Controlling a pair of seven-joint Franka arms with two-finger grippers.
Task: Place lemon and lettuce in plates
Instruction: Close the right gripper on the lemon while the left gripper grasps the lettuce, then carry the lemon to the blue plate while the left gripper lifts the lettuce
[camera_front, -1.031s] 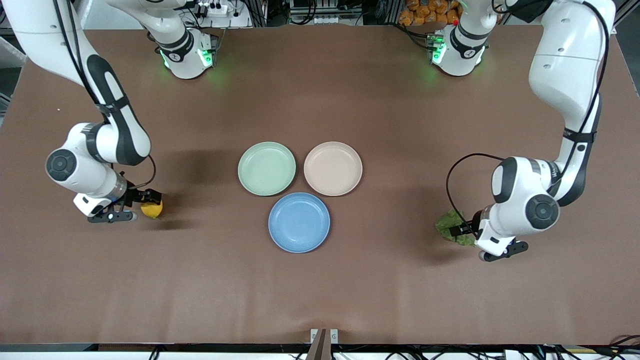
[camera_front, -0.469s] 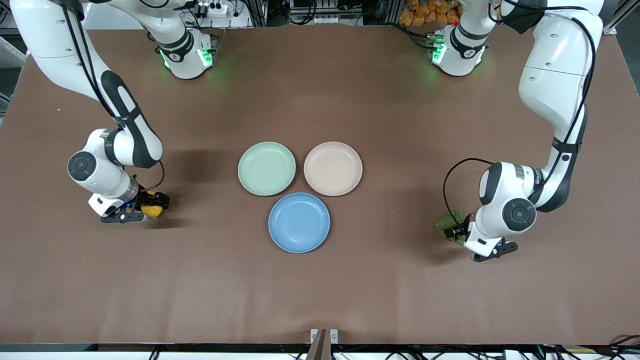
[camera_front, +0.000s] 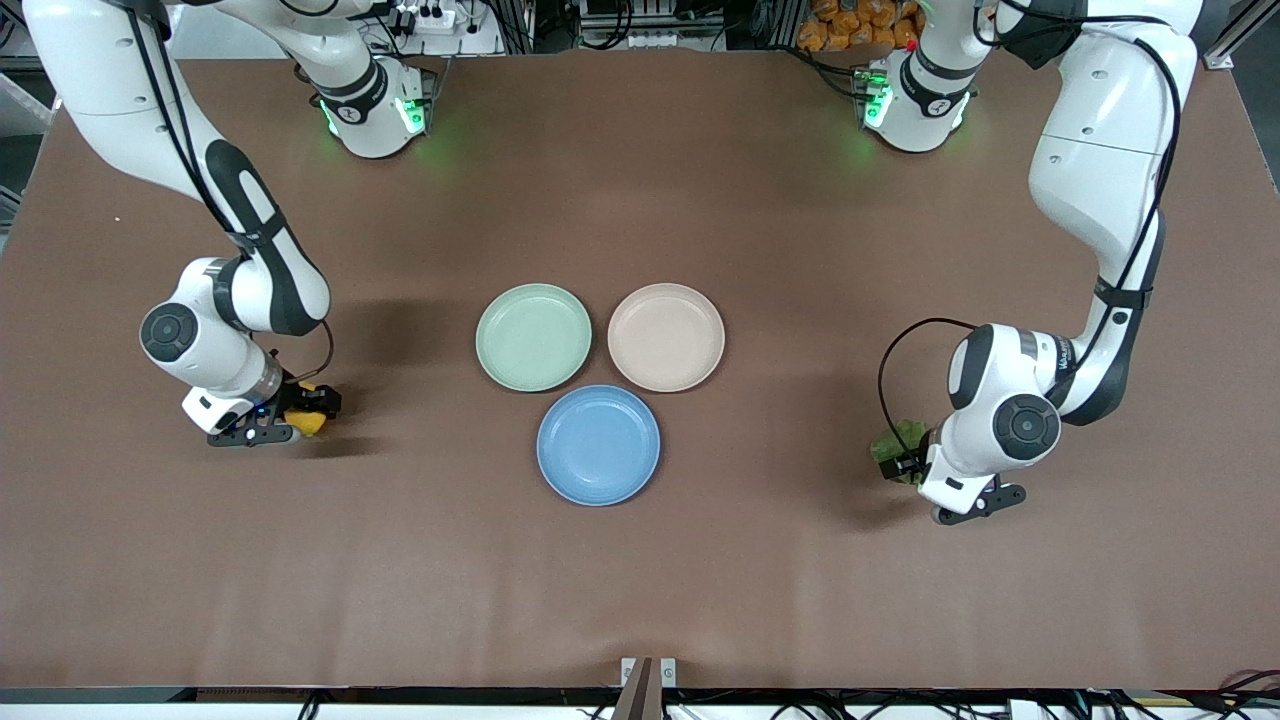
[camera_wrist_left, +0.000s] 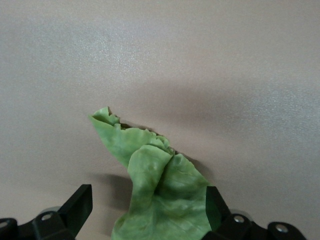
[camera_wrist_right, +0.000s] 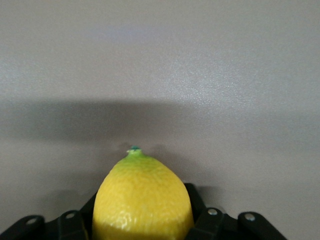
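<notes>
On the brown table (camera_front: 640, 580), right gripper (camera_front: 300, 412) clamps the yellow lemon (camera_wrist_right: 142, 197); left gripper (camera_wrist_left: 145, 212), fingers spread, straddles the wrinkly lettuce (camera_wrist_left: 157, 192).

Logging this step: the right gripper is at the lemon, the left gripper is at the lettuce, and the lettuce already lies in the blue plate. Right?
Not quite. In the front view the blue plate is empty; the lettuce is on the table toward the left arm's end, between the left gripper's open fingers. The right gripper is at the lemon, as you said.
</notes>
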